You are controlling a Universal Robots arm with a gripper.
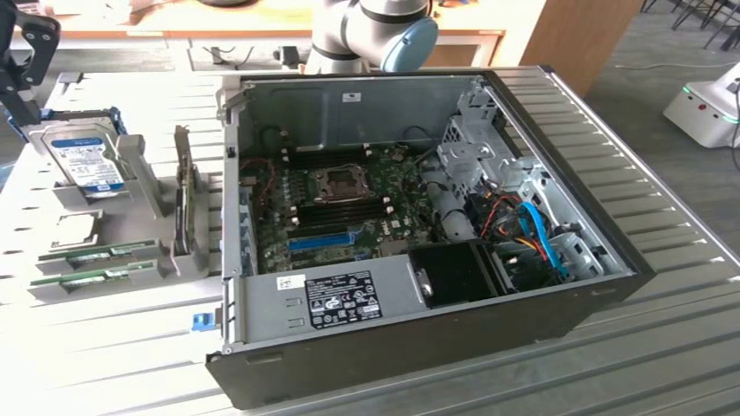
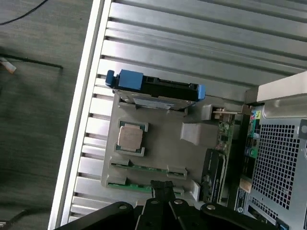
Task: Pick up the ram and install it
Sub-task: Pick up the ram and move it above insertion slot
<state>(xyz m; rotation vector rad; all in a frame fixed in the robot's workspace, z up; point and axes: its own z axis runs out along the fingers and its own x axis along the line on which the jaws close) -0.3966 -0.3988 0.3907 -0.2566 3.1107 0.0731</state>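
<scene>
Ram here is two thin green sticks, the inner ram stick (image 1: 99, 254) and the outer ram stick (image 1: 95, 277), each dotted with small dark chips and carrying a pale label patch. Both stand on edge in slots at the end of the grey holder (image 2: 163, 146) farthest from the hard drive (image 1: 90, 160). The processor chip (image 1: 72, 227) sits in the holder between the drive and the sticks. Any writing on the sticks' labels is too small to read. The drive's blue and white label and the white and black sticker (image 1: 347, 299) on the open computer case (image 1: 463, 342) beside the holder are likewise illegible. The sticks' long axes run parallel to each other and to the drive, along the holder's end edge and square to the upright card (image 1: 183, 186) at the holder's case side. The gripper (image 2: 162, 188) has its black fingers pressed together and holds nothing. Its tips hang over the holder's stick end, near the outer ram stick
</scene>
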